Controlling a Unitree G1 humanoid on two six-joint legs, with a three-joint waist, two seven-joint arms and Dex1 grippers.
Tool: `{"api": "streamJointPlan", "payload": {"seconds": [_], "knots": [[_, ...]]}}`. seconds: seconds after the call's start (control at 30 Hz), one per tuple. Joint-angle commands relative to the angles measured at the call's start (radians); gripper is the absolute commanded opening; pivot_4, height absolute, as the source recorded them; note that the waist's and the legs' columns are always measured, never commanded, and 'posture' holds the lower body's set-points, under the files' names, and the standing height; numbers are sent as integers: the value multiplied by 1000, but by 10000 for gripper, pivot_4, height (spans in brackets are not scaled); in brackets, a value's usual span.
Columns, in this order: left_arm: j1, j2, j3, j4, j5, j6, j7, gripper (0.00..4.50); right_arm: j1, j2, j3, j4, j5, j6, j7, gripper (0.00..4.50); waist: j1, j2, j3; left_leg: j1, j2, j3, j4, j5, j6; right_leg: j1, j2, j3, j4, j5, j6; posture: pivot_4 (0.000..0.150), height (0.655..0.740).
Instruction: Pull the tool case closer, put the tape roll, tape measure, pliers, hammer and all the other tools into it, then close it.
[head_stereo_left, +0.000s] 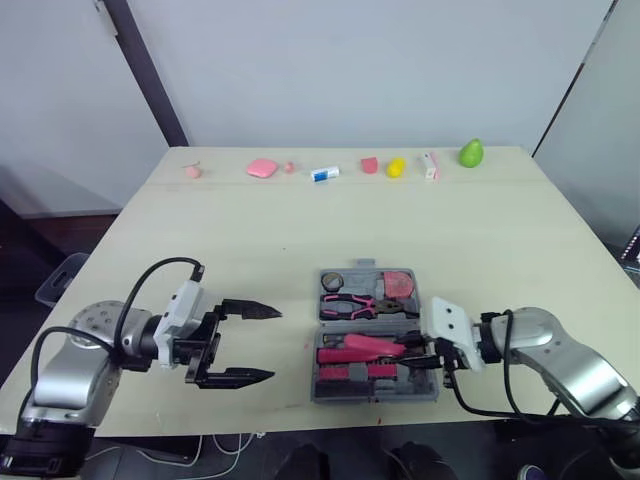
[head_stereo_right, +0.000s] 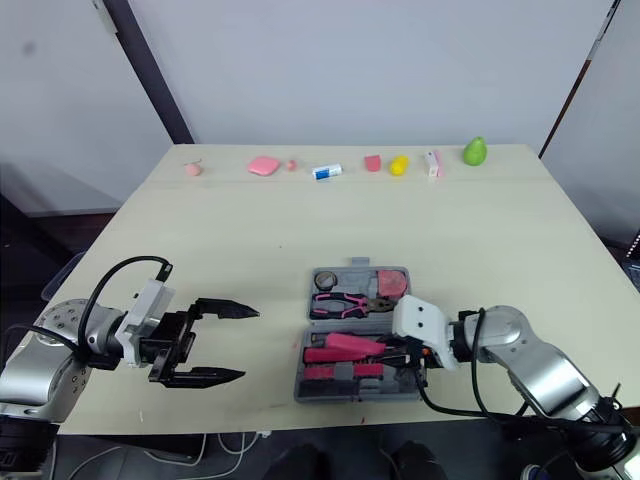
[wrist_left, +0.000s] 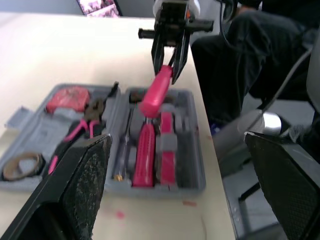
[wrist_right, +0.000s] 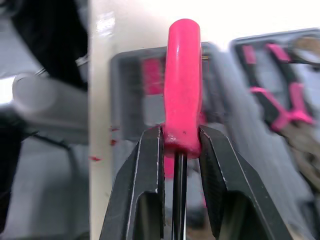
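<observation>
Tool case (head_stereo_left: 322, 392) holds pliers (head_stereo_left: 350, 306), tape measure (head_stereo_left: 398, 284); right hand (wrist_right: 181, 135) clamps pink-handled tool (wrist_right: 183, 75).

Bright, diffuse indoor light, pale table (head_stereo_left: 300, 220) evenly lit, floor (head_stereo_left: 40, 240) beside it in shade.

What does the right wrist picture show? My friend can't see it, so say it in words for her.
Two black fingers pinch a pink screwdriver at the shaft end of its handle, with the thin black shaft running back between them. Behind it lies the open grey case with pink-handled pliers inside, on a pale table.
</observation>
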Motion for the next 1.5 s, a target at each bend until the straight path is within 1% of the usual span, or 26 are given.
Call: {"api": "streamJointPlan", "payload": {"seconds": [0.03, 0.23, 0.37, 0.53, 0.73, 0.87, 1.07, 1.23, 1.27, 1.33, 1.4, 1.5], "knots": [[23, 38, -10, 19, 19, -88, -64, 45000, -57, 19, 65, -18, -41, 30, 13, 4781, -1, 0, 0, -1, 0, 0, 0, 0, 0, 0, 0, 0, 0, 0, 0, 1500, 7400], [61, 63, -25, 31, 0, -133, -65, 45000, -133, 47, 173, 19, -137, 59, 13, 4781, -2, 0, 0, -1, 0, 1, 0, 0, 0, -1, 0, 0, 0, 0, 0, 1500, 7400], [88, 92, -48, 34, -8, -167, -65, 45000, -145, 68, 221, 18, -171, 78, 11, 4781, -1, 0, 0, -1, 0, 1, 0, 0, 0, -1, 0, 0, 1, 0, 0, 1500, 7400], [92, 102, -56, 45, -10, -189, -65, 45000, -153, 82, 265, 28, -213, 77, 18, 4781, -1, 0, 0, -1, 1, 1, 0, 0, 0, -2, 0, 0, 0, 0, -1, 1500, 7400], [101, 111, -56, 49, -18, -198, -65, 45000, -151, 106, 280, 40, -227, 77, 22, 4781, -2, 0, 0, -1, 1, 1, 0, 0, 0, -2, 0, -1, 1, 0, -1, 1500, 7400], [98, 107, -52, 50, -18, -198, -65, 45000, -162, 144, 296, 67, -242, 80, 15, 4781, -2, 0, 0, -1, 1, 1, 0, 0, 0, -2, 0, -1, 1, 0, -1, 1500, 7400], [100, 103, -43, 46, -18, -187, -64, 45000, -169, 177, 326, 117, -295, 68, 6, 4781, -2, 0, 0, -1, 1, 1, 0, 0, 0, -2, 0, -1, 1, 0, -1, 1500, 7400], [101, 100, -38, 45, -20, -181, -60, 45000, -164, 194, 308, 121, -282, 58, 14, 4781, -5, -1, 0, 0, 2, 1, 0, 0, 0, -2, 1, -1, 2, 0, -1, 1500, 7400], [102, 99, -38, 45, -20, -180, -59, 45000, -163, 195, 304, 120, -282, 55, 12, 12714, -5, -1, 0, 0, 2, 1, 0, 0, 0, -2, 1, -1, 2, 0, -1, 1500, 7400], [103, 99, -38, 45, -20, -179, -59, 45000, -159, 199, 292, 120, -282, 45, 0, 18090, -4, -1, 0, 0, 2, 1, 0, 0, 0, -2, 1, -1, 2, 0, -1, 1500, 7400], [103, 98, -39, 45, -20, -178, -60, 45000, -154, 199, 278, 111, -271, 36, 1, 27670, -3, -1, 0, 0, 2, 1, 0, 0, 0, -2, 1, -1, 2, 0, -1, 1500, 7400], [98, 94, -39, 48, -20, -176, -58, 45000, -141, 191, 238, 83, -235, 41, 13, 27670, -2, -1, 0, -1, 2, 2, 0, 0, 0, -2, 1, -1, 1, -1, -1, 1500, 7400]]}}
